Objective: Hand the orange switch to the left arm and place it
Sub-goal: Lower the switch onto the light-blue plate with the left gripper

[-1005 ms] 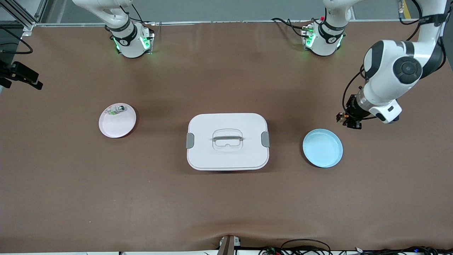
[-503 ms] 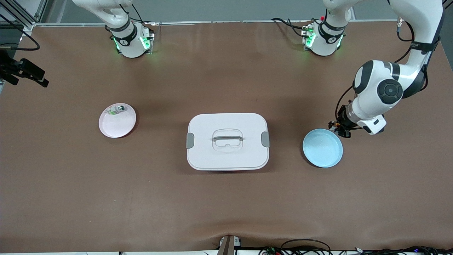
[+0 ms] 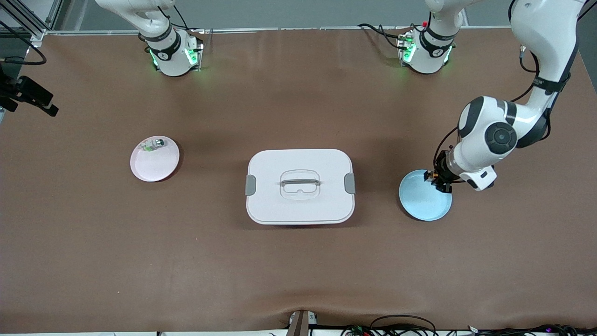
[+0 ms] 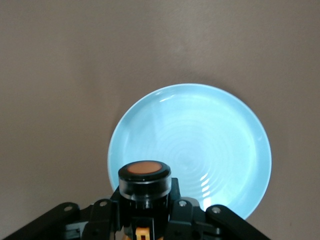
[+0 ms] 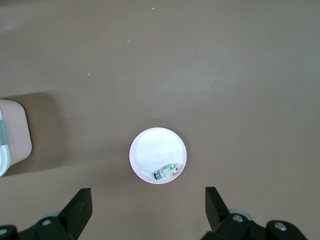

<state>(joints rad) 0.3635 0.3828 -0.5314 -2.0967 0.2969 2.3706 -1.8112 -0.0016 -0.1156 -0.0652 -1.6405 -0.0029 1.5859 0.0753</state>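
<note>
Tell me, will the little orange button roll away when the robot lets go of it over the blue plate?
Probably not far. The orange switch has a round head, so it might tip and roll a little. The blue plate has a raised rim that should likely stop it. It looks stiff, held in the shut left gripper.

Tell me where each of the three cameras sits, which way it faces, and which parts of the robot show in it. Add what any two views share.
Front view: high across the table, facing both bases; shows the box, both plates, and the left gripper over the blue plate.
Left wrist view: looks down past the left gripper, shut on the orange switch, at the blue plate.
Right wrist view: high up, looking down between the open right gripper fingers at the white plate.
Shared: front and left wrist views both show the blue plate.
</note>
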